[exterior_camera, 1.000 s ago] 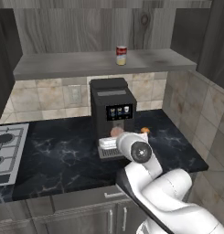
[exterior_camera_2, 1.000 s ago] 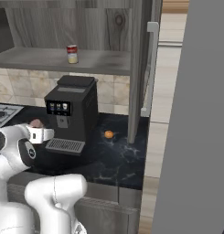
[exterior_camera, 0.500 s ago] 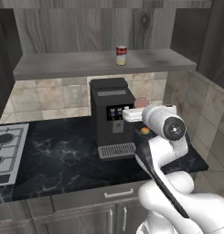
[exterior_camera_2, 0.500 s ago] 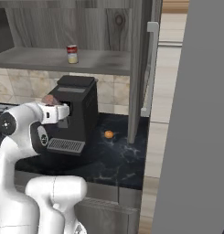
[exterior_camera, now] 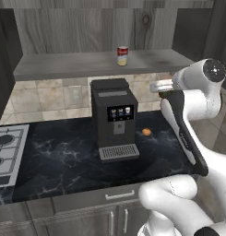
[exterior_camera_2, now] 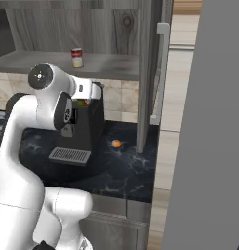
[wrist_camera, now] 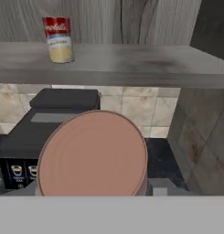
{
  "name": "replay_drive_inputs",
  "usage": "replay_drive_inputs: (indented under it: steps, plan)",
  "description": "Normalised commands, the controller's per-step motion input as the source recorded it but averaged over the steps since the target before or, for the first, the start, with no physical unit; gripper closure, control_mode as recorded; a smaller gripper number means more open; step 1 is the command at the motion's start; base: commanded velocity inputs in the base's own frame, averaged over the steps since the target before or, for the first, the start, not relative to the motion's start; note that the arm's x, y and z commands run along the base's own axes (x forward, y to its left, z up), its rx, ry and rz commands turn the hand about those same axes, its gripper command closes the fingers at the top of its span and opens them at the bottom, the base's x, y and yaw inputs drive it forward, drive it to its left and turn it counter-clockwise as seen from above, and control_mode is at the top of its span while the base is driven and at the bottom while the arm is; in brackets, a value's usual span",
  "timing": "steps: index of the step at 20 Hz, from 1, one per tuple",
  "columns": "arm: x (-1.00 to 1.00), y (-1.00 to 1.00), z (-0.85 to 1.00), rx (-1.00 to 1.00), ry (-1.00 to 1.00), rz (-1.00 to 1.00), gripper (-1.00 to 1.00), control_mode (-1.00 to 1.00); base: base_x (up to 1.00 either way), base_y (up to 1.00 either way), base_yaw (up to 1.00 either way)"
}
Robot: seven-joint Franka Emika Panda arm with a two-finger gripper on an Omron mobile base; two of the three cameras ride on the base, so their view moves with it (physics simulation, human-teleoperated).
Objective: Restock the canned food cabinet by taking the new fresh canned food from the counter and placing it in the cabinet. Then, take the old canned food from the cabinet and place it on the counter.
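Lifted from counter height and swung right of the coffee machine (exterior_camera: pixel 113 117), the new fresh canned food (wrist_camera: pixel 93 155) rides clenched in the gripper (exterior_camera_2: pixel 94 93), lid away from the cabinet (exterior_camera: pixel 77 64), just below its shelf for placing beside 1 old canned food (exterior_camera: pixel 122 56).

My arm (exterior_camera: pixel 193 133) is glossy white, built of rounded, bulbous segments. A dark band runs along one link, and a grey round cap with a small centre mark covers the joint (exterior_camera_2: pixel 41 75) at my wrist.
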Motion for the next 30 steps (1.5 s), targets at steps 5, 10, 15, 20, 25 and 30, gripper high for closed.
replay_drive_inputs:
  steps: [5, 10, 15, 20, 25, 30]
  plan:
    - [0.1, -0.14, 0.31, 0.0, 0.22, 0.0, 1.0, -1.0, 0.0, 0.0, 0.0]
    - [0.28, -0.12, 0.0, 0.0, 0.0, 0.0, 1.0, -1.0, 0.0, 0.0, 0.0]
    - [0.49, -0.18, 0.0, 0.09, -0.03, 0.0, 1.0, -1.0, 0.0, 0.0, 0.0]
    - [0.6, -0.05, 0.16, 0.18, 0.0, -0.05, 1.0, -1.0, 0.0, 0.0, 0.0]
    - [0.59, 0.0, 0.1, 0.09, 0.0, -0.06, 1.0, -1.0, 0.0, 0.0, 0.0]
    - [0.74, 0.0, -0.04, 0.0, -0.02, -0.03, 1.0, -1.0, 0.0, 0.0, 0.0]
